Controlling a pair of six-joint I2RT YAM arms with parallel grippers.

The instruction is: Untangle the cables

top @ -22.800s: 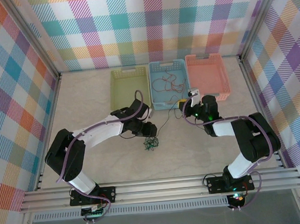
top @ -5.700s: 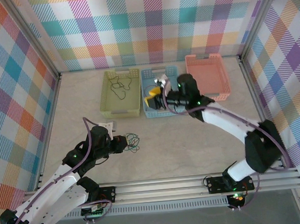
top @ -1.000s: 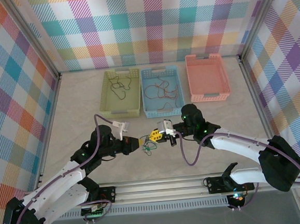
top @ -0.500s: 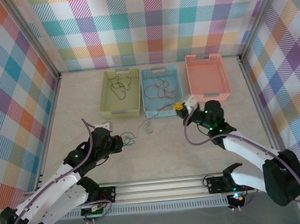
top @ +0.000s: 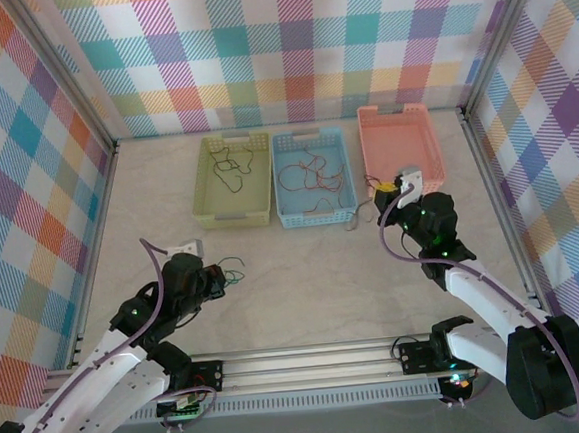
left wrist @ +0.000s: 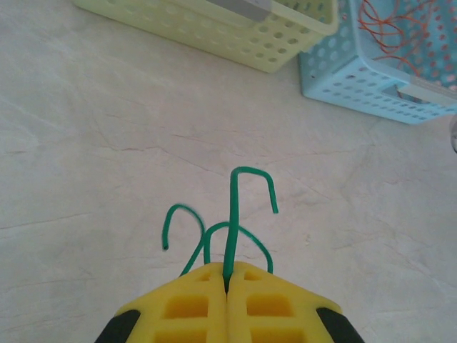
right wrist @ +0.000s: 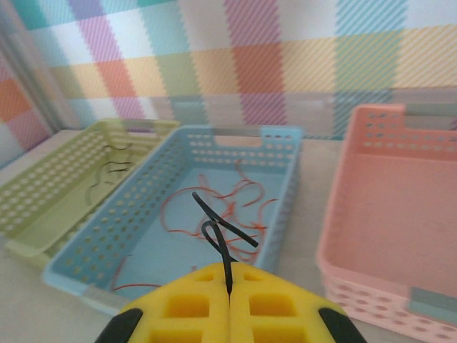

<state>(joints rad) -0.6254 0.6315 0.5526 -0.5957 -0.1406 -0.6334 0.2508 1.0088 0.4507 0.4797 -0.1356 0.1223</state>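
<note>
Our left fingers (left wrist: 228, 280) are pressed together on a green cable (left wrist: 232, 207), pinching it right at the yellow tips. From there the strand rises and hooks over at the top, and two more green loops curl out to either side of it, above the pale marbled desk (top: 315, 285). From the overhead view we see this cable (top: 233, 272) towards the near left part of the desk, well apart from the baskets. Our right fingers (right wrist: 229, 281) are likewise closed, gripping a thin dark cable (right wrist: 220, 232) that stands up out of the tips in a small kinked loop. From overhead these fingers (top: 378, 184) sit towards the far right of the desk, at the near left corner of the pink basket (top: 367, 155). Three baskets stand in a row along the far edge of the desk. The yellow-green basket (top: 234, 219) on the left holds a couple of thin dark cables (top: 230, 167), the blue basket (top: 315, 217) in the middle holds a loose spread of orange cables (top: 316, 176), and the pink one stands on the right. We cannot tell whether the dark cable's free end touches anything.
</note>
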